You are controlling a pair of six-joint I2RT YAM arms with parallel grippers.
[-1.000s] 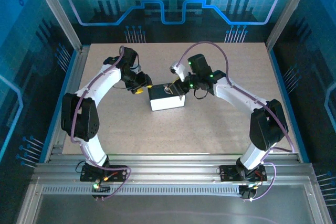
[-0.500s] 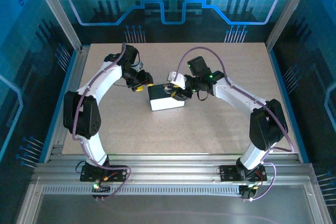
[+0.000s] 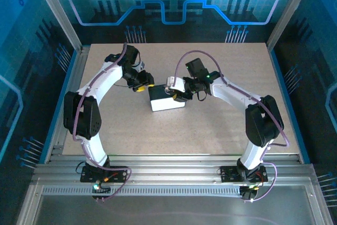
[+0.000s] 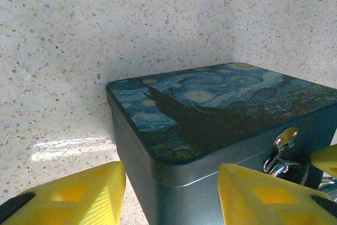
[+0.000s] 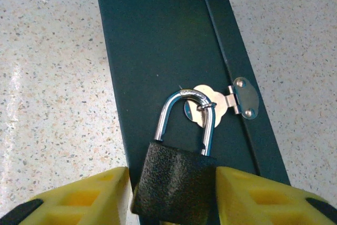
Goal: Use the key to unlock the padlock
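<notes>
A dark tin box point(image 3: 167, 101) with a starry-night lid point(image 4: 210, 109) lies mid-table. A black padlock point(image 5: 174, 183) hangs by its silver shackle point(image 5: 184, 98) from the brass hasp point(image 5: 245, 98) on the box's front wall. My right gripper point(image 5: 171, 198) has its yellow fingers against both sides of the padlock body; in the top view it point(image 3: 176, 90) sits at the box's right end. My left gripper point(image 4: 168, 198) is open and straddles a corner of the box without touching it, at the box's left end point(image 3: 141, 85). Whether the shackle is latched cannot be told.
The speckled tabletop point(image 3: 210, 130) has free room all round the box. Aluminium frame posts point(image 3: 68, 30) and blue panels wall the sides and back. Both arm bases stand at the near edge point(image 3: 168, 172).
My right gripper has moved down to the box's hasp and now has the padlock between its fingers. The left gripper has stayed in place.
</notes>
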